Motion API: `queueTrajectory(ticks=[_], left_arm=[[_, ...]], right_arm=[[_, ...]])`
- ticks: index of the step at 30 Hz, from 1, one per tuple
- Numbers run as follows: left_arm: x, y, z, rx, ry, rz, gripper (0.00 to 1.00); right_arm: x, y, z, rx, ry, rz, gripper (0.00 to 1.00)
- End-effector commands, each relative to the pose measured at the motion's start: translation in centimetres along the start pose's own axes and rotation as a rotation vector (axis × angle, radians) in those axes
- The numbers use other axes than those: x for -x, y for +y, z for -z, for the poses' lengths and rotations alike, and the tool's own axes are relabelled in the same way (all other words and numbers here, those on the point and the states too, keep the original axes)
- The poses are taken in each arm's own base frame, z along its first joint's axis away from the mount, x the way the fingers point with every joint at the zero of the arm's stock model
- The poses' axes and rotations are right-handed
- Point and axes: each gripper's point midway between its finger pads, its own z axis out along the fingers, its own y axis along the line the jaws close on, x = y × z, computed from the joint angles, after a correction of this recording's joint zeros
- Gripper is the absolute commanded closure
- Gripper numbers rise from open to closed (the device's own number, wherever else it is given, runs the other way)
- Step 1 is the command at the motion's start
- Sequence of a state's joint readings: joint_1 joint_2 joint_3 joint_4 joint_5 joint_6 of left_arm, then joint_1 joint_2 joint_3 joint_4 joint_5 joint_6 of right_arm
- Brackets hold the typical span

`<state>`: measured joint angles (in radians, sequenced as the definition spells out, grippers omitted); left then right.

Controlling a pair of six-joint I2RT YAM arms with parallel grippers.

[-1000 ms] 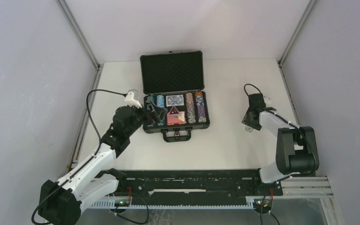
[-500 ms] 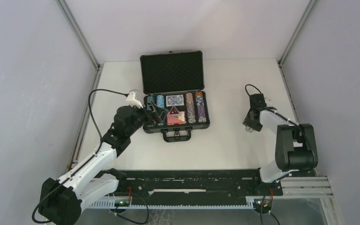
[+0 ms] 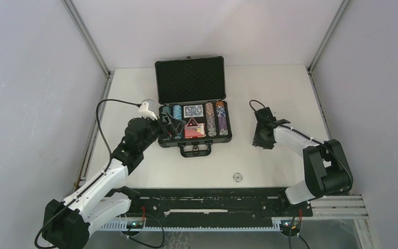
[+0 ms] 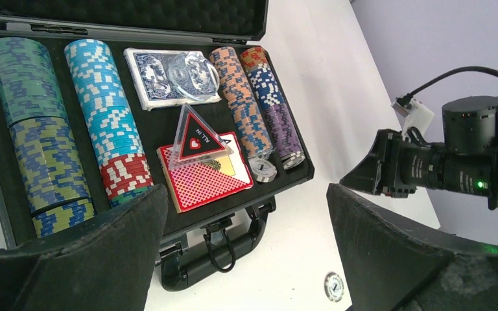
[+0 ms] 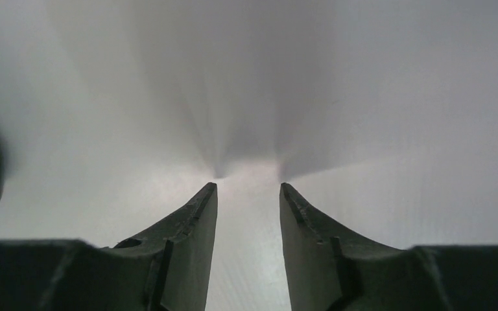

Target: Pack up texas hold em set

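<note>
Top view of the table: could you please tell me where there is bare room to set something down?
Bare table lies right of the briefcase past the right gripper, and left of it along the wall. The near strip is free except a loose round disc. Crowded: the case's tray, with the left gripper over it.

The left gripper (image 3: 171, 126) hides the near ends of the case's (image 3: 190, 80) left chip rows (image 3: 176, 111) from above, the disc (image 3: 237, 177) lying nearside of the case is too small to read, and the right wrist's background is blur.
</note>
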<state>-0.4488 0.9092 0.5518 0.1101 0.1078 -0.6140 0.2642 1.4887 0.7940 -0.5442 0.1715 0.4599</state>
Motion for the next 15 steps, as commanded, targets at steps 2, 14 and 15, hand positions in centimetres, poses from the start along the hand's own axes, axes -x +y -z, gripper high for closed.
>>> queueTrajectory(ticks=[2, 14, 15], left_arm=[[-0.1, -0.1, 0.3, -0.008, -0.018, 0.018, 0.03], [-0.2, 0.1, 0.3, 0.001, -0.018, 0.020, 0.03], [-0.3, 0.2, 0.3, 0.002, -0.017, 0.021, 0.03]], right_arm=[[-1.3, 3.5, 2.3, 0.068, -0.059, 0.055, 0.47], [-6.6, 8.5, 6.3, 0.178, -0.111, 0.221, 0.68], [-7.2, 8.7, 6.3, 0.180, -0.109, 0.225, 0.77]])
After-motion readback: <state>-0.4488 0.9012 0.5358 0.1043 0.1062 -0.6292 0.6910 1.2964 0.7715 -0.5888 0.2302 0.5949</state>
